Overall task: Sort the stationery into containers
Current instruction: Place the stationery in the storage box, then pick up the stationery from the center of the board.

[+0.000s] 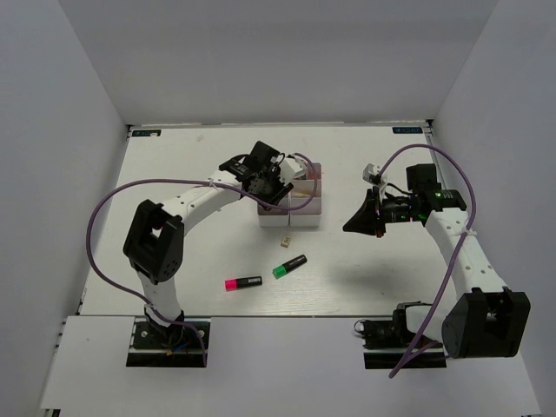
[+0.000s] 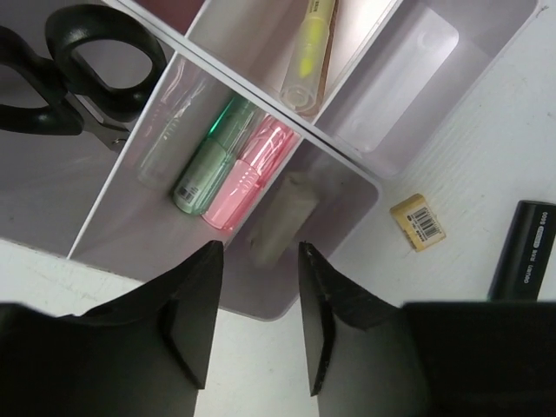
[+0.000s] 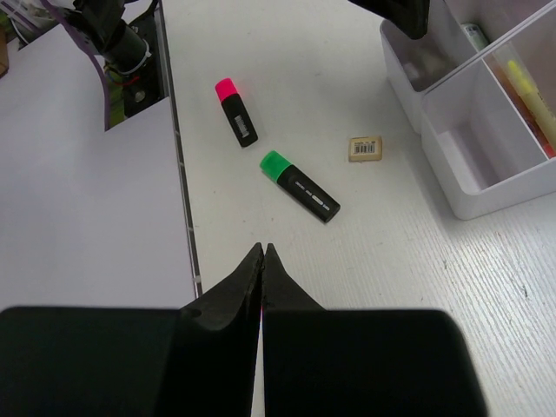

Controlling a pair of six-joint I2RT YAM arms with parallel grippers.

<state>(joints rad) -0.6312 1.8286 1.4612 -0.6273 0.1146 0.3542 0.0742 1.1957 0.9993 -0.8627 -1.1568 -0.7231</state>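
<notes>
Okay, far left of the loose items: pink highlighter flat on table, pink cap to the left, black body to the right, well apart from bins. Next, left gripper above the left side of the bins, pointed down at one compartment, fingers parted to a narrow gap, nothing gripped. In that compartment, per left wrist view: clear marker, green marker and pink marker side by side and touching, with whitish stub in the next compartment, across a divider from the pink one, kind not clear. Black-handled scissors in the neighbouring compartment, handle loops up against the divider. Yellow marker in the compartment beyond, leaning along its wall. Moving right on the table: eraser, small and tan with a barcode label, just in front of the bins' near edge, touching neither bins nor highlighters. Green highlighter near the eraser on its near side, lying at a slant, green cap toward the pink highlighter, black body angled up to the right, apart from the pink one. Farthest right: right gripper off to the right of the bins, well apart from them, above bare table, fingers pressed together tip to tip, nothing held. In right wrist view, both highlighters and eraser ahead of the closed tips, bins at upper right.
</notes>
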